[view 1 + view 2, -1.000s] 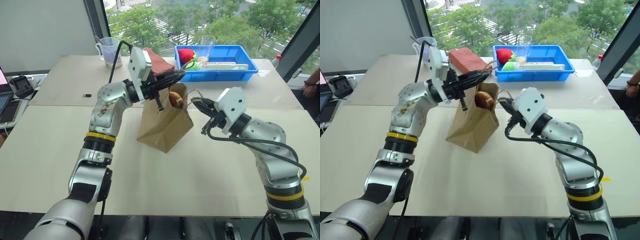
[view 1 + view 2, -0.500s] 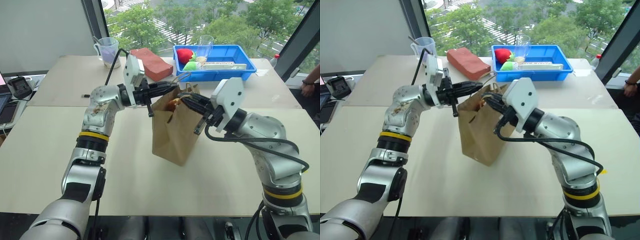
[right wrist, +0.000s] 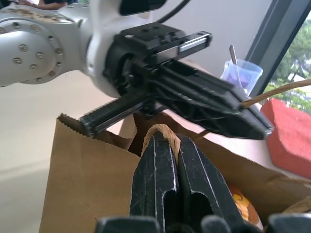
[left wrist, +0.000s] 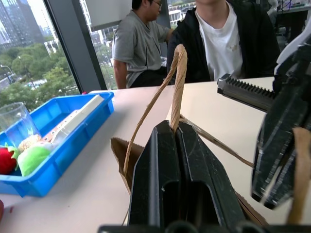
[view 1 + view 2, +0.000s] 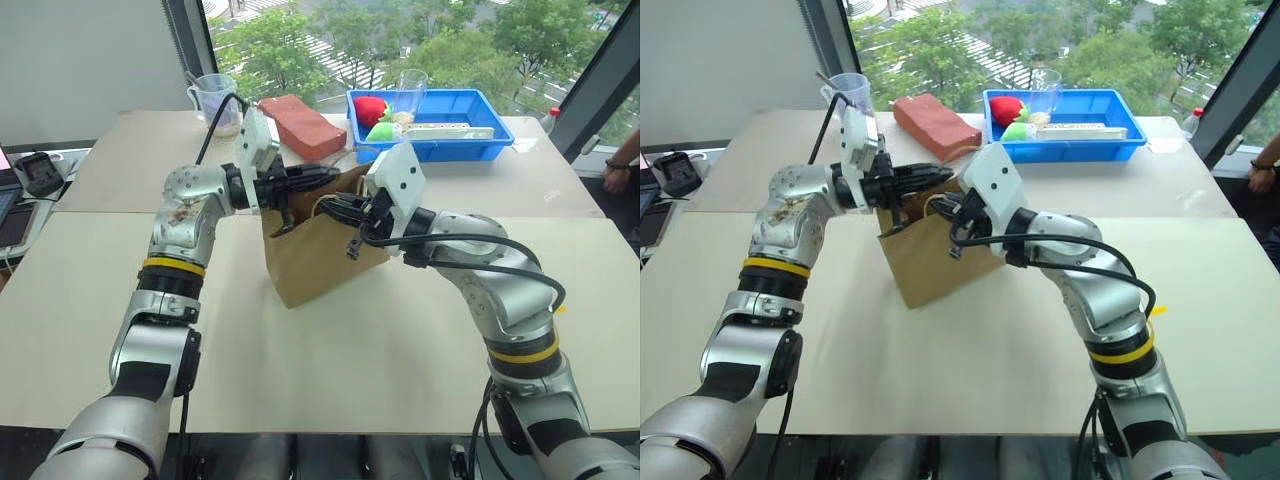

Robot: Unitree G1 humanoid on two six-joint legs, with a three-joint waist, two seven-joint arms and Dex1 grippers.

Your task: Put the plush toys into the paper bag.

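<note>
I have the left gripper (image 4: 176, 127) clamped tight on one twisted paper handle (image 4: 176, 82) of the paper bag (image 5: 315, 255), the loop rising out from between its black fingers. My right gripper (image 3: 167, 141) is likewise pinched closed on the other handle (image 3: 163, 130), the tan loop curling over its fingertips. The two grippers meet over the mouth of the bag, the left one reaching in from the robot's left and the right one from the robot's right, their fingers close together above the opening. The bag sits on the near half of the beige table (image 5: 330, 370), upright on its base. In the right wrist view I can see a bit of orange and brown plush (image 3: 241, 206) down inside the bag; I cannot tell whether the white toy is in there as well. Behind the bag lies a reddish block (image 5: 303, 124), and beside that a blue tray (image 5: 470, 145) holding a red plush ball (image 5: 372, 108) and a green plush (image 5: 383, 130). A clear measuring cup (image 5: 218, 100) stands at the far left of the table.
</note>
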